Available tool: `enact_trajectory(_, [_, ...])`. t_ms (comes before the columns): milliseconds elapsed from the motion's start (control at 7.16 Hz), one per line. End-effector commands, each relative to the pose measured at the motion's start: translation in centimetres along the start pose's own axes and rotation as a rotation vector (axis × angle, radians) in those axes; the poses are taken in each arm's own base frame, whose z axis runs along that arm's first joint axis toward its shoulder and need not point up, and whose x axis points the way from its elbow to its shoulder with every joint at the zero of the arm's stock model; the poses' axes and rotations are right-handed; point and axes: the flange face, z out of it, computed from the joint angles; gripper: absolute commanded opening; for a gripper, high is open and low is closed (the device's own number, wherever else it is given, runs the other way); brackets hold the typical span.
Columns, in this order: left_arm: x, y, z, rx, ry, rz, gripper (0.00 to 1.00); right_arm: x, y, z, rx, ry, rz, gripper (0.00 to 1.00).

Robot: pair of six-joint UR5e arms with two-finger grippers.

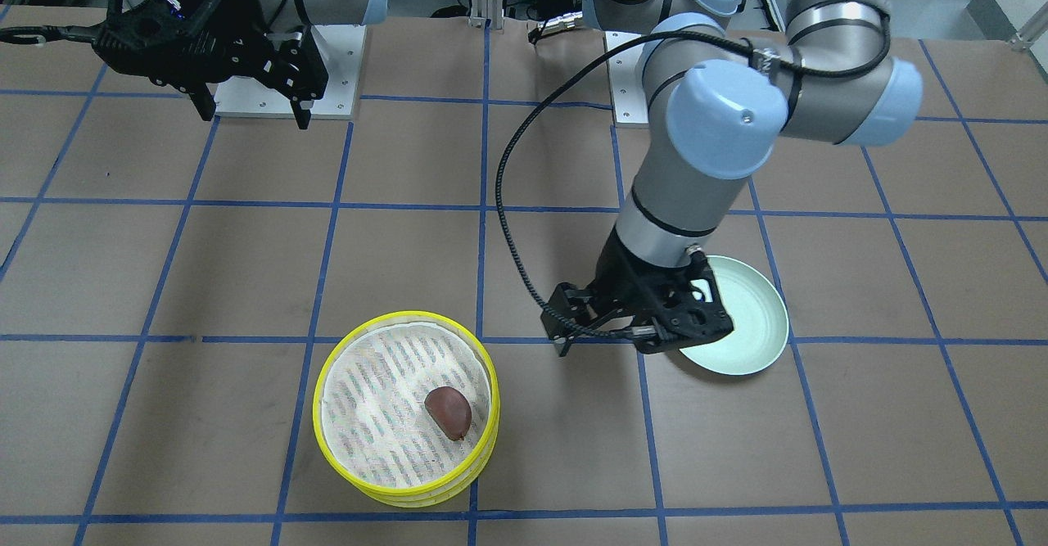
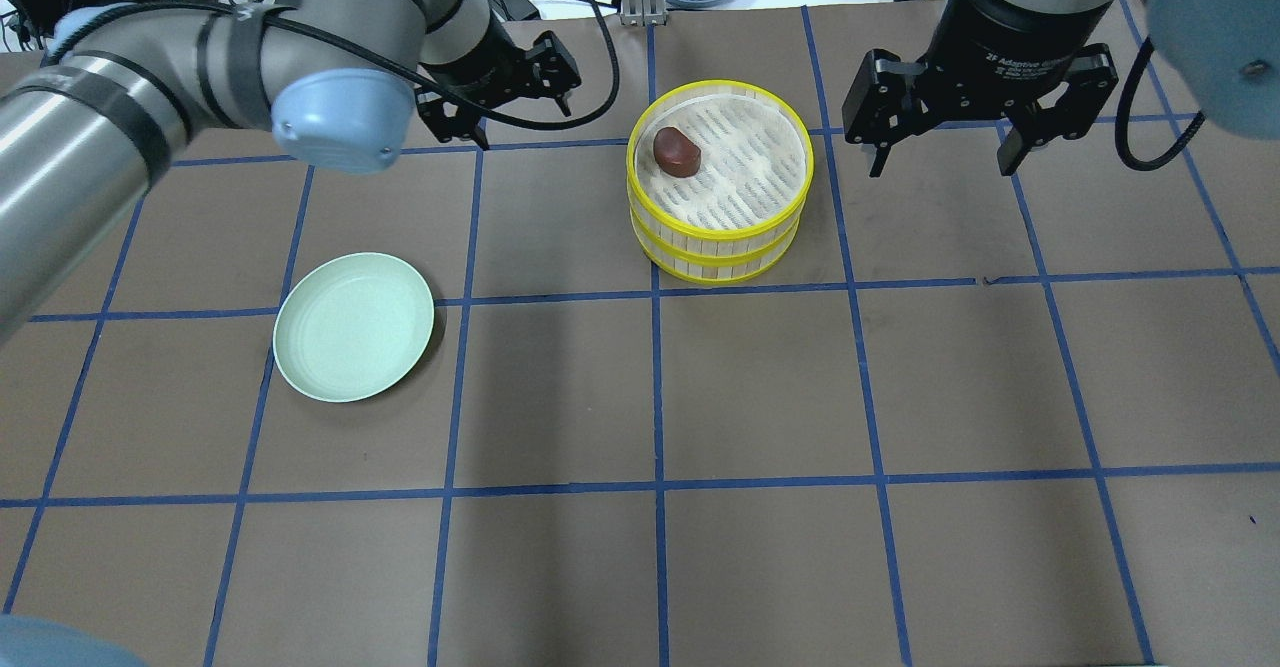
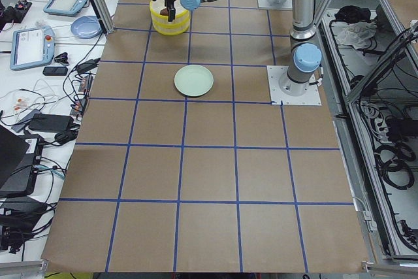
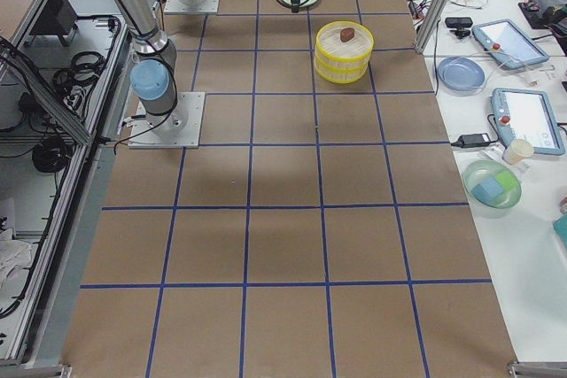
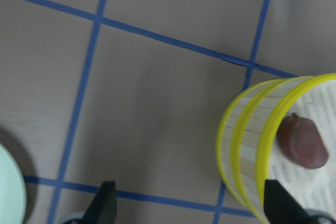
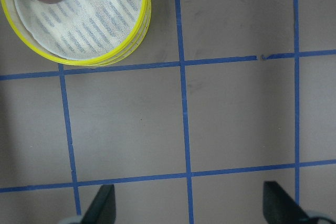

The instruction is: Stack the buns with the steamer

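A yellow-rimmed steamer (image 2: 745,217) of stacked tiers stands at the far middle of the table. The dark reddish-brown bun (image 2: 677,151) lies on the top tier's white liner, near its rim. The cream-white bun is hidden. The pale green plate (image 2: 354,326) is empty, to the left and nearer the robot. My left gripper (image 2: 495,87) is open and empty, hovering left of the steamer; its wrist view shows the steamer wall (image 5: 247,150) and the bun (image 5: 303,142). My right gripper (image 2: 975,117) is open and empty, hovering right of the steamer (image 6: 79,17).
The table is brown paper with a blue tape grid. The arms' white base plates (image 1: 282,79) sit at the robot's edge. A side bench past the steamer holds tablets (image 4: 505,42) and a blue plate (image 4: 457,72).
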Motion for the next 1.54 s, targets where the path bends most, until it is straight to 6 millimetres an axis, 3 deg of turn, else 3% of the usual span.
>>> enact_trajectory(0, [-5.8, 0.4, -5.8, -0.033, -0.114, 0.128, 1.0, -0.2, -0.7, 0.2, 0.012, -0.008, -0.005, 1.0])
enact_trajectory(140, [-8.2, 1.2, -8.6, -0.054, -0.151, 0.124, 1.0, -0.4, -2.2, 0.8, 0.022, -0.009, -0.005, 1.0])
enact_trajectory(419, [-9.1, 4.1, -13.3, -0.05, -0.199, 0.138, 1.0, -0.5, -3.0, 0.5, 0.039, -0.008, -0.005, 1.0])
enact_trajectory(838, [-9.3, 5.9, -13.9, -0.067, -0.19, 0.135, 1.0, -0.5, -3.6, 1.1, 0.059, -0.009, -0.006, 1.0])
enact_trajectory(1397, [-9.8, 6.4, -12.2, -0.093, -0.194, 0.131, 1.0, -0.6, -4.0, 1.4, 0.066, -0.011, -0.03, 1.0])
